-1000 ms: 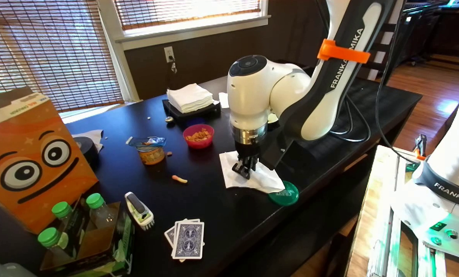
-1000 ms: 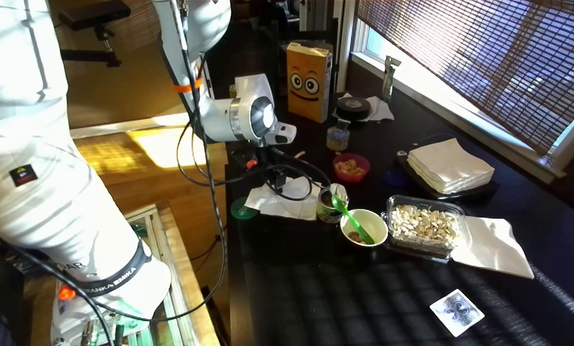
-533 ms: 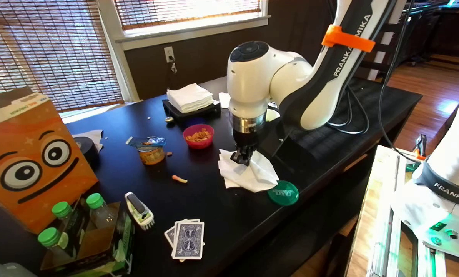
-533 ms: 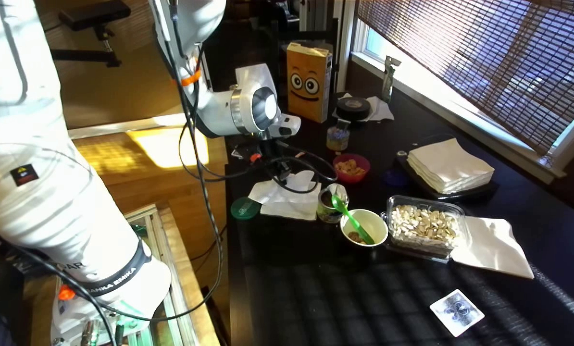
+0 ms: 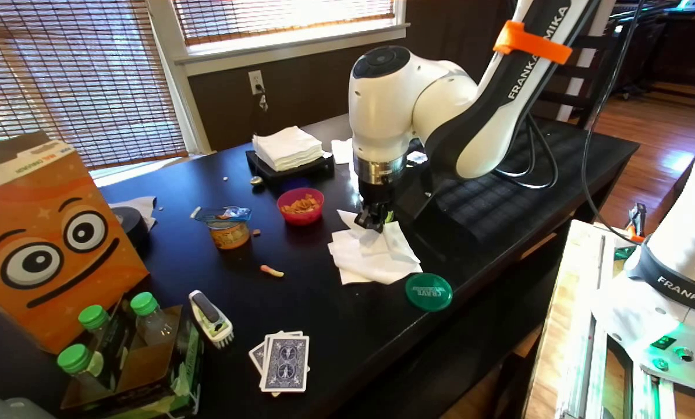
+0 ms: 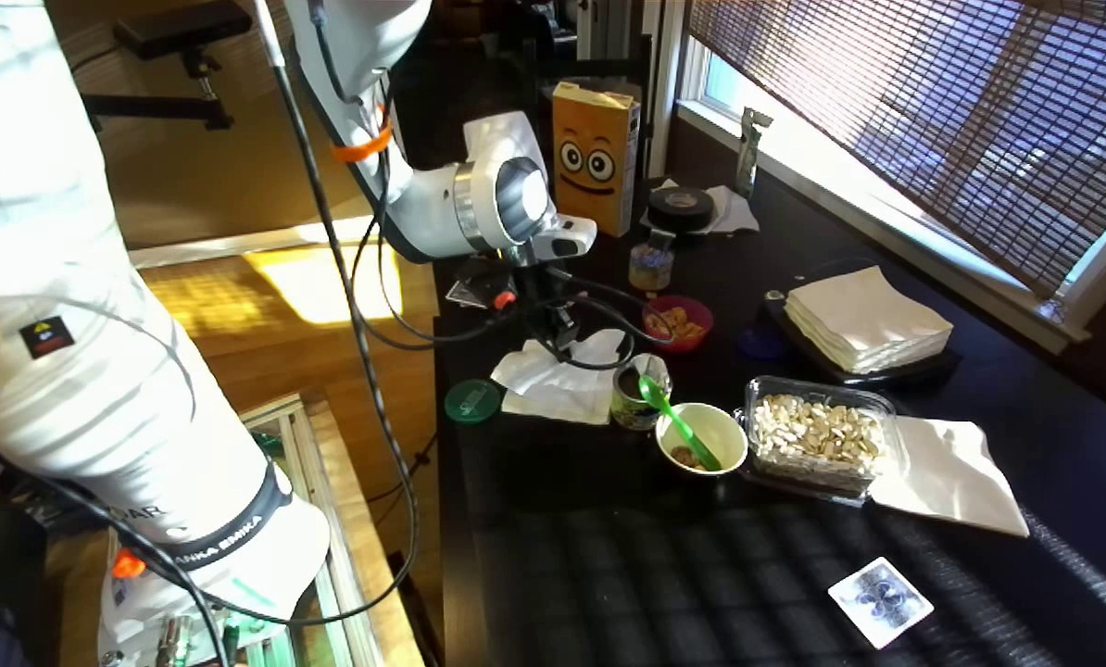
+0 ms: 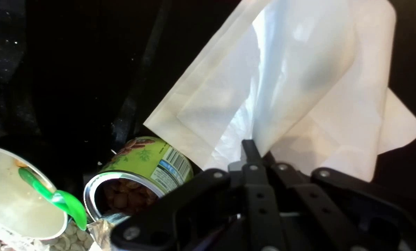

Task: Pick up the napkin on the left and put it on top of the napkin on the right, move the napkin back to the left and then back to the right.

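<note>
When I look through the wrist view, my end effector [image 7: 259, 149] is closed nearly all the way, pinching a fold of the top napkin [image 7: 281, 108]. The rest of that white napkin hangs down over the bottom napkin [image 7: 171, 129], which lies on the black desk [image 5: 347, 331]. A green can [image 7: 141, 157] stands just beside the bottom napkin, near a cup [image 7: 13, 198] with a green spoon [image 7: 70, 205] in it. In an exterior view, a green lid [image 5: 429, 293] lies near the napkins, by the desk's edge.
</note>
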{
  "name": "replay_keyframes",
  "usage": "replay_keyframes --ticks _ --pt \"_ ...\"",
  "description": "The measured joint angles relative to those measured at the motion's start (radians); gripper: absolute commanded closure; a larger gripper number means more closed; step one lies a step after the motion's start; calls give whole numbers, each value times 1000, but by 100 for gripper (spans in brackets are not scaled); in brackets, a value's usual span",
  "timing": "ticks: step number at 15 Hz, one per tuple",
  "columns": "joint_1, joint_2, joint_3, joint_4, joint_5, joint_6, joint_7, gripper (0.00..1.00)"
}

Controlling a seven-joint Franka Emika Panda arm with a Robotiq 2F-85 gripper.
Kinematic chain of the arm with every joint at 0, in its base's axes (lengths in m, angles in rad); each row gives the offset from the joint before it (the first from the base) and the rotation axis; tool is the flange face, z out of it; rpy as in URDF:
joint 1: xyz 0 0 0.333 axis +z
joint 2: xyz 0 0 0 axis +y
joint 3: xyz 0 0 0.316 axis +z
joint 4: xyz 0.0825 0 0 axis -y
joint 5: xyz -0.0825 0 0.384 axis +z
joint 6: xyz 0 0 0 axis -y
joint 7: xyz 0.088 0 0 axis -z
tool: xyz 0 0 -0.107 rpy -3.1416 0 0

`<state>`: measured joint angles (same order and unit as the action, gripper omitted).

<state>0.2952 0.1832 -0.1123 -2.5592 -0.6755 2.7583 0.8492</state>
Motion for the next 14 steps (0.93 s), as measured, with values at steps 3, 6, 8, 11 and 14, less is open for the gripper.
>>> replay_keyframes --ticks 3,6,8,11,14 --pt "0 0 -15 0 -28 -9 24 100" --pt "2 0 -30 0 -78 -21 75 73" --pt "2 0 -34 0 -95 -26 96 60" --pt "8 0 -32 0 -96 -26 103 38" --pt "12 16 -12 0 -90 -10 100 18"
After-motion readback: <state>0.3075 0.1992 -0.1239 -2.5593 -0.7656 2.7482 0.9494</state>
